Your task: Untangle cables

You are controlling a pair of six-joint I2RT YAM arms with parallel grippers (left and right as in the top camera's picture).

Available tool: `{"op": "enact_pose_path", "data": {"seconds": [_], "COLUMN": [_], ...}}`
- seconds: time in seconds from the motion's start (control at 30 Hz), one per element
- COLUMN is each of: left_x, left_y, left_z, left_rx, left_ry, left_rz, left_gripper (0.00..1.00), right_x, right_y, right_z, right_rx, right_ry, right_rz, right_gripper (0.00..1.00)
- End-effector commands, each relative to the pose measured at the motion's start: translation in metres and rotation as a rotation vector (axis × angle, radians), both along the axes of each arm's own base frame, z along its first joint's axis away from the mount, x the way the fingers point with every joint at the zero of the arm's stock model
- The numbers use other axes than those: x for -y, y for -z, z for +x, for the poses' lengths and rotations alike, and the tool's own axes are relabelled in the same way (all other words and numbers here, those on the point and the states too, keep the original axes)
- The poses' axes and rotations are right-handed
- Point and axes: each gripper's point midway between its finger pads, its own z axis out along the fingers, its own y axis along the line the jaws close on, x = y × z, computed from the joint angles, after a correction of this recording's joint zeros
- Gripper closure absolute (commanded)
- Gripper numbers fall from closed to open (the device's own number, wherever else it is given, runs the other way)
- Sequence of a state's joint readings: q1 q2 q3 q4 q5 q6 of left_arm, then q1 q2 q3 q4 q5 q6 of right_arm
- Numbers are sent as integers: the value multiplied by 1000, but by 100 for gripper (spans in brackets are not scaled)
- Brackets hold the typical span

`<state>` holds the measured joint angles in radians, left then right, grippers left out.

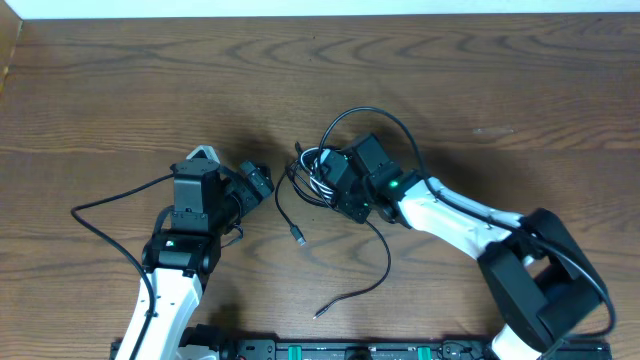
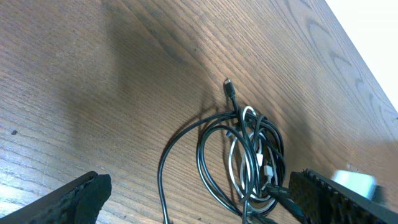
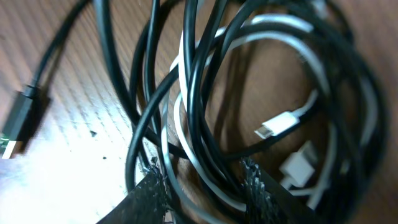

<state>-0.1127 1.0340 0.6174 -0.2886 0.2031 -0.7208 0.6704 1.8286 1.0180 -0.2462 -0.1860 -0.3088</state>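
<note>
The cables (image 1: 318, 168) lie in a tangle of black cords and one white cord at the table's middle. My right gripper (image 1: 335, 182) is down on the tangle; in the right wrist view its jaws (image 3: 202, 180) stand apart, with several black and white strands running loosely between them. The white cord's plug (image 3: 273, 127) lies just beyond. My left gripper (image 1: 258, 183) sits left of the tangle, open wide. In its own view the coil (image 2: 249, 155) lies ahead, close to its right finger (image 2: 311, 186). One black cord (image 1: 298, 235) trails forward from the tangle.
A long black cord curves toward the front edge and ends in a plug (image 1: 320, 312). Another plug (image 2: 229, 86) points away from the coil. A thicker arm cord (image 1: 100, 215) loops left of my left arm. The wooden table (image 1: 500, 80) reaches far on all sides.
</note>
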Motion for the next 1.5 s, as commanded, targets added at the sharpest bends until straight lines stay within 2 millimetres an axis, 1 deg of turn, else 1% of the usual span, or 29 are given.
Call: {"op": "enact_pose_path", "data": {"seconds": [0.0,0.17,0.37,0.47,0.53,0.7,0.8,0.9,0.97,1.03,1.1,1.17,1.23,1.33,1.47], "left_x": [-3,-3,-3,-3,-3,-3,-3,-3,-3,-3,-3,-3,-3,-3,-3], "left_y": [-3,-3,-3,-3,-3,-3,-3,-3,-3,-3,-3,-3,-3,-3,-3], "left_z": [2,2,2,2,2,2,2,2,2,2,2,2,2,2,2], "left_rx": [11,11,11,11,11,11,11,11,11,11,11,11,11,11,11], "left_ry": [-3,-3,-3,-3,-3,-3,-3,-3,-3,-3,-3,-3,-3,-3,-3], "left_rz": [18,18,18,18,18,18,18,18,18,18,18,18,18,18,18], "left_gripper": [2,2,2,2,2,2,2,2,2,2,2,2,2,2,2], "right_x": [0,4,8,7,7,8,9,4,-1,-4,-5,-6,-3,8,23], "right_y": [12,13,24,24,25,24,17,-8,-35,-66,-97,-126,-151,-175,-191], "right_z": [-3,-1,-2,-2,-2,-1,2,8,11,12,8,-1,-9,-13,-7], "right_rx": [-7,0,-12,-11,-10,-3,7,18,35,55,69,80,93,92,49], "right_ry": [-29,-18,-18,-22,-23,-24,-17,27,50,71,87,68,51,106,251], "right_rz": [-28,-46,-74,-75,-75,-83,-85,-46,-2,49,106,172,226,275,349], "right_gripper": [63,64,63,64,71,99,99,99,99,99,99,99,99,99,99]}}
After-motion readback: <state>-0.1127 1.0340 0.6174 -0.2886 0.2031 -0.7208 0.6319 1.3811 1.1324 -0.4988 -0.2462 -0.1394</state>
